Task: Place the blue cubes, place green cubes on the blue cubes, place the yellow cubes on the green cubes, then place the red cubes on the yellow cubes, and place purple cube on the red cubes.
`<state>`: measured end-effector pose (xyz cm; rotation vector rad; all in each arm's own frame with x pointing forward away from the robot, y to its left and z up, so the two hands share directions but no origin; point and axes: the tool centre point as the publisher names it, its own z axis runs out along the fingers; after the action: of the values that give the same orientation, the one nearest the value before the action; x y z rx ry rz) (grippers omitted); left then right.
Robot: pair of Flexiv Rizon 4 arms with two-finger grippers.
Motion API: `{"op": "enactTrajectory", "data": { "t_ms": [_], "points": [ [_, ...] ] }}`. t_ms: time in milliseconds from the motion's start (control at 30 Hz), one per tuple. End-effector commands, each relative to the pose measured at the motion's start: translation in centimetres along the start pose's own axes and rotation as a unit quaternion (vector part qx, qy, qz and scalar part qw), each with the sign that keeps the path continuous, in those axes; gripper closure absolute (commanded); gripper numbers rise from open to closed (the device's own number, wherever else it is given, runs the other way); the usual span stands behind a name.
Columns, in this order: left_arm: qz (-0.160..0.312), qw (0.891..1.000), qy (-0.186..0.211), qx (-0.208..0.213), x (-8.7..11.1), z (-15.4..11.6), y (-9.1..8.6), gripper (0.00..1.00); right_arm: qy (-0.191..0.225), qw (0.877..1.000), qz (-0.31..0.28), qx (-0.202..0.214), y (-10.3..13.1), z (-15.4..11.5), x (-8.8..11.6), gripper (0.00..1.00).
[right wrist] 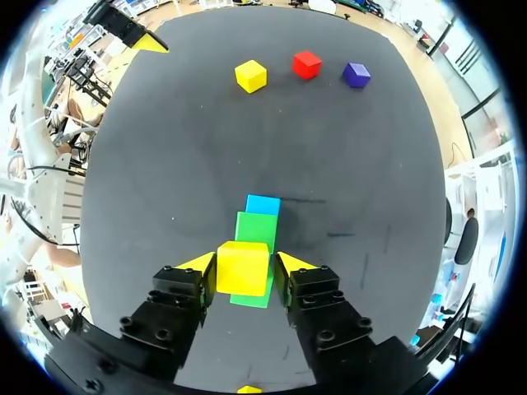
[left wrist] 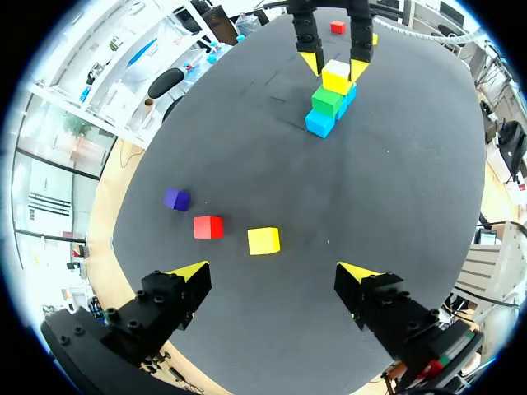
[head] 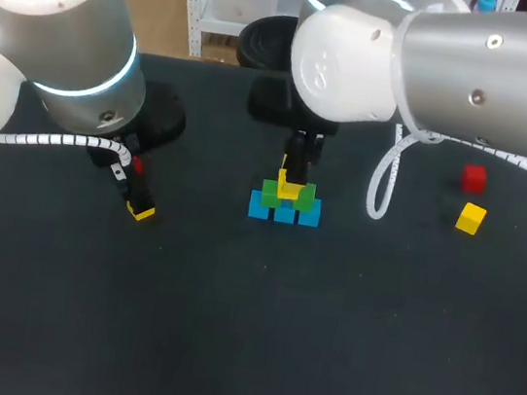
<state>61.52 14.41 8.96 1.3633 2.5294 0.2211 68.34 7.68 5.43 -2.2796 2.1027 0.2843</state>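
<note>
The right gripper [right wrist: 244,263] is clamped on a yellow cube [right wrist: 242,271] on or just over the green cubes [right wrist: 257,226]; light, rigid and probably smooth, it suits a centred squeeze on opposite flat faces.

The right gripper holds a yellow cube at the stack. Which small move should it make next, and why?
Probably open the right gripper a little to release. Its fingers clamp the yellow cube from both sides, and the left wrist view shows that cube seemingly resting on the green cubes, above the blue cubes. If a gap remains, lower first.
</note>
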Motion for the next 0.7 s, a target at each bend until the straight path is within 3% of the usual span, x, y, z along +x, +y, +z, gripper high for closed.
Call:
{"op": "enactTrajectory", "data": {
  "t_ms": [33,700],
  "points": [
    [0.001,1.000,0.000,0.002,-0.01,0.02,0.16,0.00,0.000,1.000,0.000,0.000,-0.02,0.00,0.01,0.56],
    [0.001,1.000,0.000,0.002,-0.01,0.02,0.16,0.00,-0.001,1.000,0.002,0.001,-0.13,0.15,0.16,0.59]
  ]
}}
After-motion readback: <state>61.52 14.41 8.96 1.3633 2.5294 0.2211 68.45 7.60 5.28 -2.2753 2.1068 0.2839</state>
